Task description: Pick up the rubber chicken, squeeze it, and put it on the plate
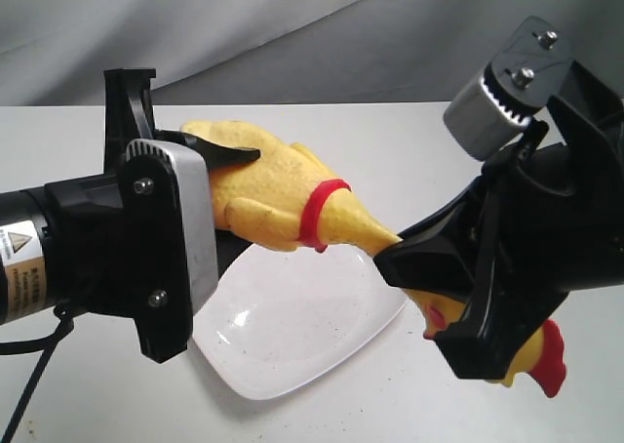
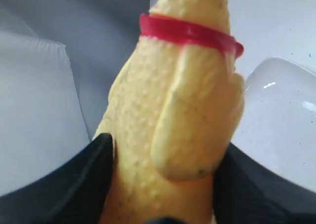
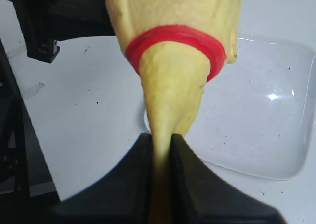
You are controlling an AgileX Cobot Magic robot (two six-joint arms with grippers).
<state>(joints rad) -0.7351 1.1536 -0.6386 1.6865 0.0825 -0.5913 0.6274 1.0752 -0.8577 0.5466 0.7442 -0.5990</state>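
The long yellow rubber toy chicken (image 1: 263, 184) is bright yellow with fine pebbled bumps over its body, a red collar band (image 1: 325, 214) and a red comb (image 1: 551, 360). The glossy white square plate (image 1: 292, 355) carries tiny dark specks and pale glints. The left hand (image 1: 234, 201) and right hand (image 1: 414, 287) are matte black. The worktop (image 1: 117, 404) is plain white, the cloth backdrop (image 1: 292, 33) grey.

Between left hand (image 1: 232, 199) and right hand (image 1: 414, 297), rubber chicken (image 1: 278, 194) hangs over plate (image 1: 292, 341).

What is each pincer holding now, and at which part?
Both hold the rubber chicken: the left pincer grips its body, the right pincer pinches its neck.
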